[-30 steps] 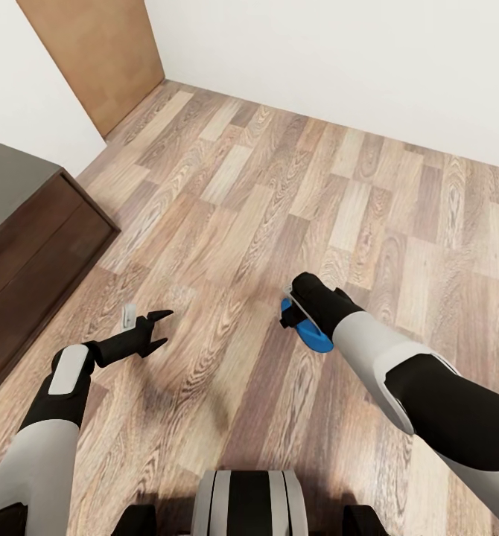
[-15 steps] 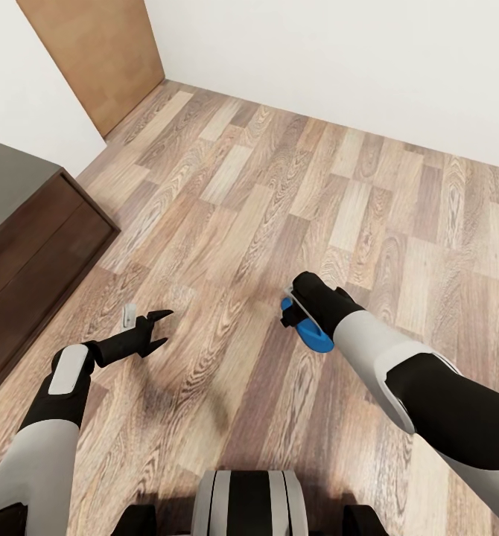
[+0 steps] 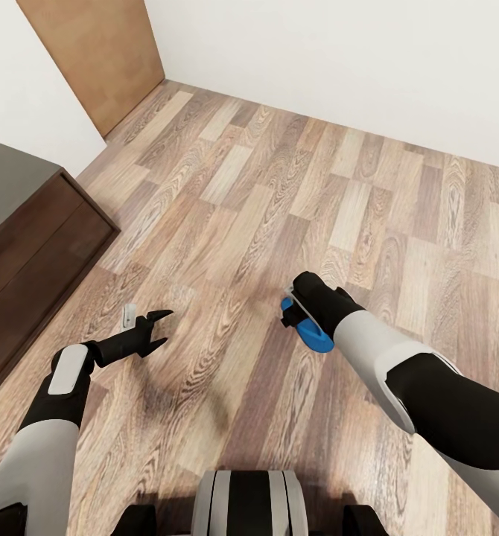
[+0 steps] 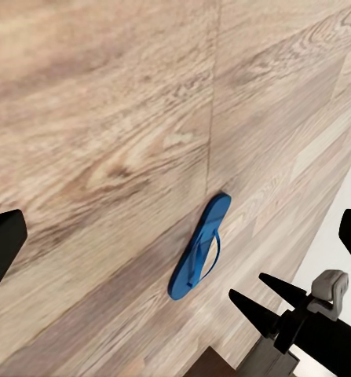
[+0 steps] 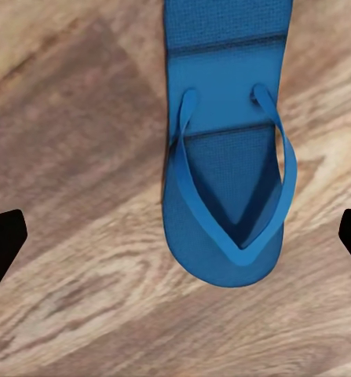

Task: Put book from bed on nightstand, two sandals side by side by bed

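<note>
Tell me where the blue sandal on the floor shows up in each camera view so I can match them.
Head view: blue sandal lower centre-right, partly under the robot's right wrist.
Left wrist view: near the picture's middle, flat on the planks.
Right wrist view: close up, straps showing, between the open right gripper fingertips.
Shared landmark: the wood-plank floor beneath it.

The sandal (image 5: 226,157) is bright blue with a fine woven texture. The floor (image 3: 279,186) is brown wood-grain planks; the wall (image 3: 354,59) is plain white.
</note>
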Available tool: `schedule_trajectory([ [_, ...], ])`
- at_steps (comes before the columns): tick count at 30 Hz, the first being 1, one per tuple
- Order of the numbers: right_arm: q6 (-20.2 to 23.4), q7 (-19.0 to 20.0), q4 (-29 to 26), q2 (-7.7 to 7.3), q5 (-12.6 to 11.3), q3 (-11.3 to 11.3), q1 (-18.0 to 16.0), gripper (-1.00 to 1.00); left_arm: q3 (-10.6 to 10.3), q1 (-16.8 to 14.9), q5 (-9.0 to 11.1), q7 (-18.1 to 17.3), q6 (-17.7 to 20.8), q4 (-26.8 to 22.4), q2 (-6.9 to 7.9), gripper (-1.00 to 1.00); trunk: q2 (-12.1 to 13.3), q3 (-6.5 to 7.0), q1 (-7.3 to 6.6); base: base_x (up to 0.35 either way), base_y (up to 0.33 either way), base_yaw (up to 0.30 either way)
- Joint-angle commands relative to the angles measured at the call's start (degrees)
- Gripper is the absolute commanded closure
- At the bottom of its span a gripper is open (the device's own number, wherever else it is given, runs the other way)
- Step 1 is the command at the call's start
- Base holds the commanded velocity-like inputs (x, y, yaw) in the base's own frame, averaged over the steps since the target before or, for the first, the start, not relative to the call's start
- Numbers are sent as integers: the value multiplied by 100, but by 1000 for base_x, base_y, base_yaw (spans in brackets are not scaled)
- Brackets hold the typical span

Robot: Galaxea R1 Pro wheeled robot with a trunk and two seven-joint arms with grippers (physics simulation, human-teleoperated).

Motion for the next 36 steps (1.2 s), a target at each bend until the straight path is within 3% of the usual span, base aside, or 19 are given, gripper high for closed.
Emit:
schedule_trajectory([
  [1,19,54,-6,-3,61,20,-3,-100,15,-4,-54,-52,28,1,-2,-100,-1,-3,-1,0,0,0],
  [18,19,3,-7,-34,71,4,-42,-100,15,-4,-46,-52,31,-14,14,-100,-1,-3,-1,0,0,0],
  [36,10,-143,-7,-194,61,-3,-55,-100,15,-4,-45,-56,36,-68,14,-100,-1,-3,-1,0,0,0],
])
